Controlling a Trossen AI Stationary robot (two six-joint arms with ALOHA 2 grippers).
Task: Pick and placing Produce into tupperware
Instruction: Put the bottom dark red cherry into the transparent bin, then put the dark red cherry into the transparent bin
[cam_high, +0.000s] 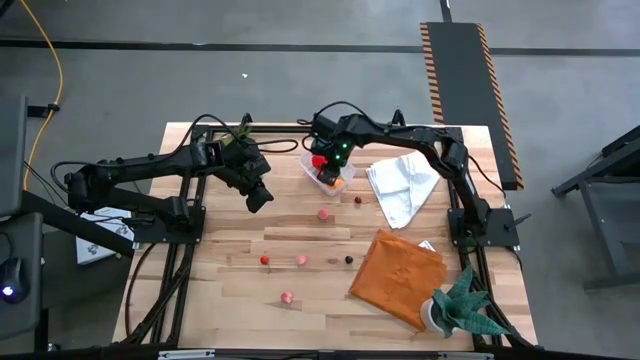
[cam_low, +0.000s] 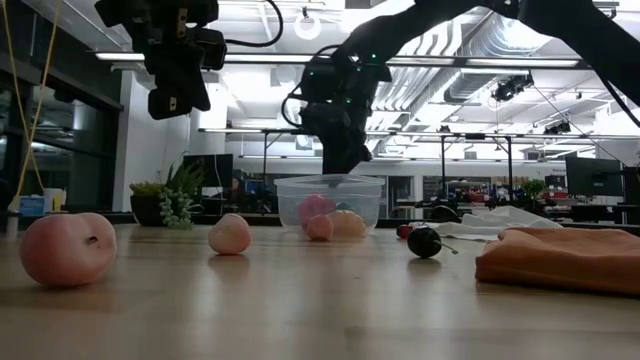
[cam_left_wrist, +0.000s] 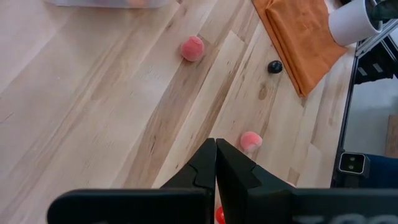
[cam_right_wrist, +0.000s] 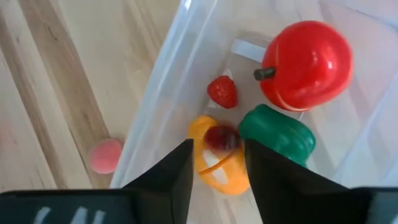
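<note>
Right pincer (cam_right_wrist: 217, 163) spread over tupperware (cam_high: 322, 168) at upper centre of high view; red apple (cam_right_wrist: 306, 65), strawberry (cam_right_wrist: 222, 92), green piece (cam_right_wrist: 277, 134) inside. Left pincer (cam_left_wrist: 216, 163) pressed together, empty, above worktop (cam_high: 230, 270).

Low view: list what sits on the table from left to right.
Large pink peach → dark potted plant farther back → smaller pink peach → clear tupperware holding produce → dark cherry → white cloth → orange cloth.
</note>
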